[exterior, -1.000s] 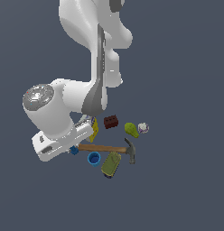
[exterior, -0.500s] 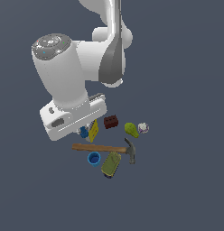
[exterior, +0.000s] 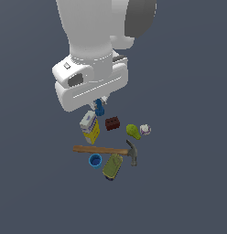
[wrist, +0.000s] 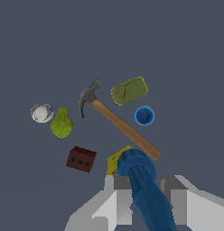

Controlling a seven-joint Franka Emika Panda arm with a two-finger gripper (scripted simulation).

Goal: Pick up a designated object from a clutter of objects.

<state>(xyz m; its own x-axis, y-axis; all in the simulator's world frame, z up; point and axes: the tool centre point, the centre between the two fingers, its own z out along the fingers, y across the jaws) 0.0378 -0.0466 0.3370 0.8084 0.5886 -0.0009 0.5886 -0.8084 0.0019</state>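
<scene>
1. One dark-blue piece (wrist: 143,189) is pinched between the jaws of the gripper (exterior: 100,106), raised above the yellow-white box (exterior: 90,127).
2. Lift step is judged under way.
3. Further vertical clearance from the clutter is required; grip is to be maintained.

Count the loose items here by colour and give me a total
Blue: 2, cup, dark-blue piece between the fingers
Green: 2, pear, olive tin
Brown: 2, hammer, brick
Yellow-white: 1, box
Whitish: 1, lump
Total: 8

Even flat light, sharp renders, no cast shadows, no glare, no blur.
</scene>
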